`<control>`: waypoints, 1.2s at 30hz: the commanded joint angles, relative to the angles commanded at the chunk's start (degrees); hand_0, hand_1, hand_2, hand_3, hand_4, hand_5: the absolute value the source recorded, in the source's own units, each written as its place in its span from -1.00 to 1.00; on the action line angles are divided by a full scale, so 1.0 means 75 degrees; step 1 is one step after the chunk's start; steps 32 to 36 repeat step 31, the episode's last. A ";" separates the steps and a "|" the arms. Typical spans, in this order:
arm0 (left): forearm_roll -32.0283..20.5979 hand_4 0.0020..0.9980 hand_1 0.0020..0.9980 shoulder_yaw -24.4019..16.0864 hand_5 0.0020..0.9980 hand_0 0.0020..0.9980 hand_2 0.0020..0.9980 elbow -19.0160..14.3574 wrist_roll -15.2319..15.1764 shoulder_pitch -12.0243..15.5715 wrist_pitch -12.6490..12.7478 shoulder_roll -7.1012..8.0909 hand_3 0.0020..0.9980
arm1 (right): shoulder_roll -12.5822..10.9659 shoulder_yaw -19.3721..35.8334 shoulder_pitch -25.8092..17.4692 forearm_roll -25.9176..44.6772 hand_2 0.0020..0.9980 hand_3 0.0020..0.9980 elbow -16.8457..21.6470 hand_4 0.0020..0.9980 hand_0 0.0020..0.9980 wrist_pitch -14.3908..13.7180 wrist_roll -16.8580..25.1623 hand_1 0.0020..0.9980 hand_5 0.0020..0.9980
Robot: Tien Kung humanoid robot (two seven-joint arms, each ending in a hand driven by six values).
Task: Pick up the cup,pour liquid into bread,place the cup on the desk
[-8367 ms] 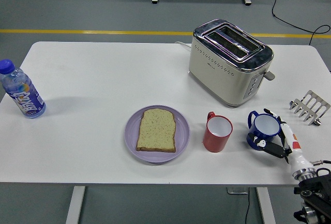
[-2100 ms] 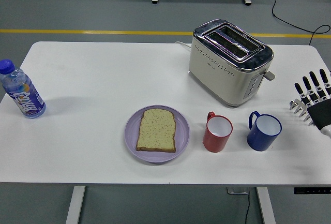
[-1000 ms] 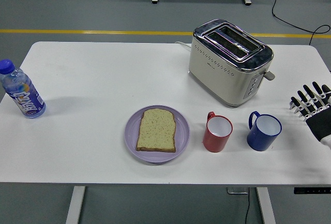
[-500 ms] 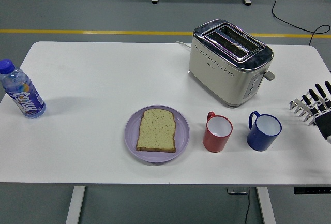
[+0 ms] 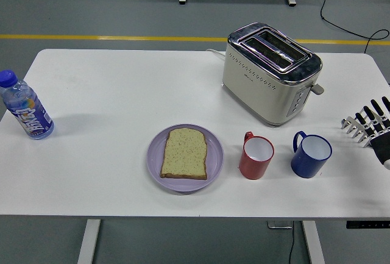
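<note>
The right hand (image 5: 380,131) sits at the table's right edge with its black fingers (image 5: 370,115) spread straight and holding nothing, lying over a small metal rack (image 5: 355,126). The blue cup (image 5: 311,154) stands upright on the white table (image 5: 109,93) to the hand's left, apart from it, with a red cup (image 5: 256,156) just beyond. Farther left, a slice of bread (image 5: 184,152) lies on a purple plate (image 5: 155,163); a toaster (image 5: 270,72) stands up and left of the hand, and a bottle (image 5: 25,107) is at the far edge.
</note>
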 joint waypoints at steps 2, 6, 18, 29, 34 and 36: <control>0.0021 -0.21 0.51 -0.0013 1.00 0.38 0.55 -0.0002 0.0006 0.0004 0.0004 -0.0001 0.22 | -0.0002 0.0014 -0.0030 0.0008 0.30 0.24 0.0031 0.29 0.41 -0.0044 -0.0003 0.20 -0.42; 0.0112 -0.21 0.51 -0.0067 1.00 0.38 0.55 -0.0006 0.0030 0.0012 0.0015 -0.0006 0.22 | 0.0010 0.0044 -0.0115 0.0033 0.29 0.23 0.0176 0.26 0.39 -0.0235 0.0073 0.19 -0.46; 0.0275 -0.21 0.51 -0.0156 1.00 0.38 0.55 -0.0010 0.0072 0.0033 0.0031 -0.0002 0.22 | 0.0141 0.0107 -0.0177 -0.0083 0.29 0.22 0.0242 0.22 0.37 -0.0326 0.0217 0.18 -0.49; 0.0172 -0.21 0.51 -0.0103 1.00 0.38 0.55 -0.0004 0.0043 0.0041 0.0022 -0.0004 0.22 | 0.0154 0.0152 -0.0180 -0.0109 0.28 0.22 0.0270 0.19 0.37 -0.0299 0.0194 0.17 -0.54; 0.0158 -0.21 0.51 -0.0093 1.00 0.38 0.55 -0.0007 0.0042 0.0032 0.0022 -0.0002 0.22 | 0.0159 0.0166 -0.0170 -0.0112 0.28 0.22 0.0264 0.19 0.37 -0.0299 0.0188 0.17 -0.54; 0.0158 -0.21 0.51 -0.0093 1.00 0.38 0.55 -0.0007 0.0042 0.0032 0.0022 -0.0002 0.22 | 0.0159 0.0166 -0.0170 -0.0112 0.28 0.22 0.0264 0.19 0.37 -0.0299 0.0188 0.17 -0.54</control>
